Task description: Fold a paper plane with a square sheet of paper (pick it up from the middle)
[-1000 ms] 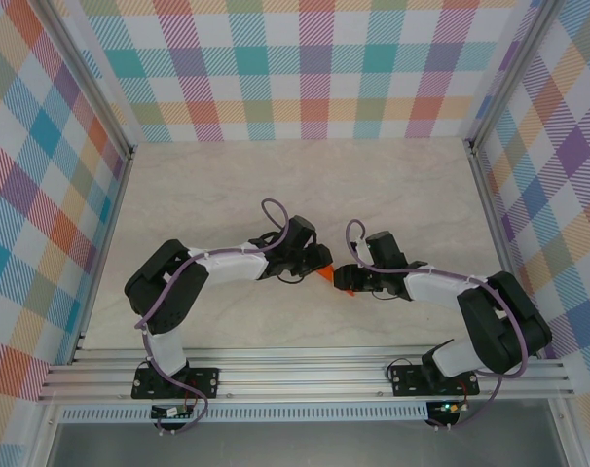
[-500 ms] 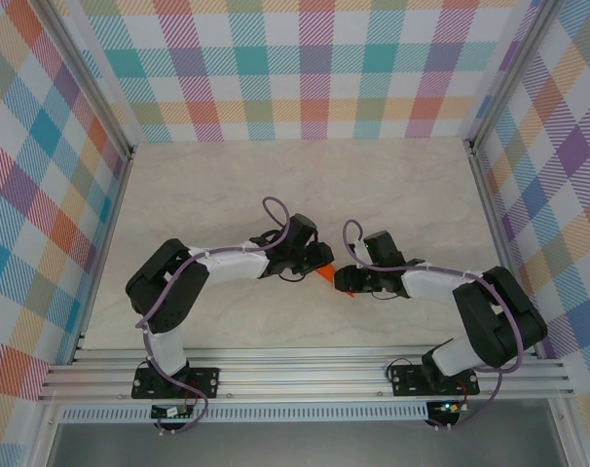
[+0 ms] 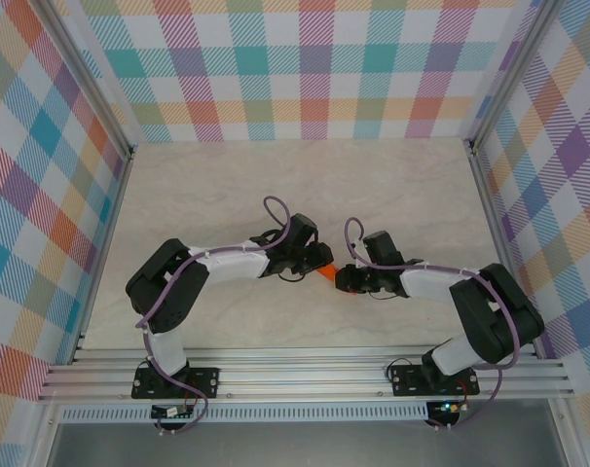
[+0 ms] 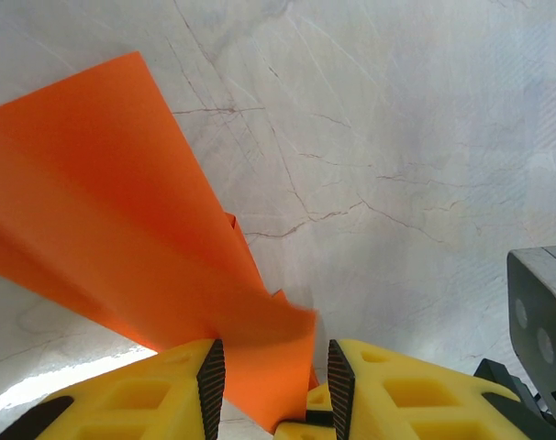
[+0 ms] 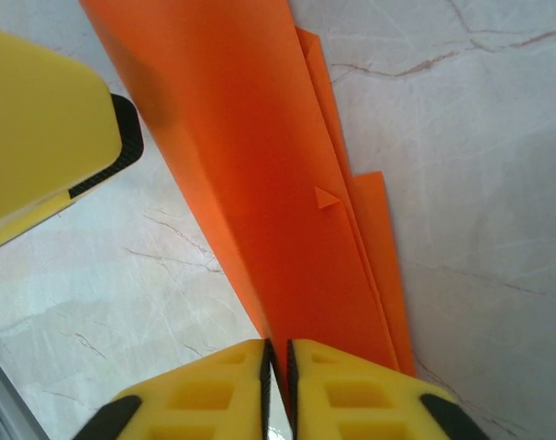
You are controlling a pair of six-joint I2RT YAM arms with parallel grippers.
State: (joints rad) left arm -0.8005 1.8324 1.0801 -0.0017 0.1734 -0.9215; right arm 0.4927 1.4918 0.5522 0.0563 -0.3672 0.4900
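- The paper plane [image 3: 326, 275] was held over the bench [image 3: 276, 185], long axis spanning both hands, nose unclear.
- One end was at the part-open left hand [image 4: 269, 385], the other pinched by the nearly closed right hand [image 5: 276, 371].

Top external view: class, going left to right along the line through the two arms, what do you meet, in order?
left arm → left gripper → folded orange paper → right gripper → right arm
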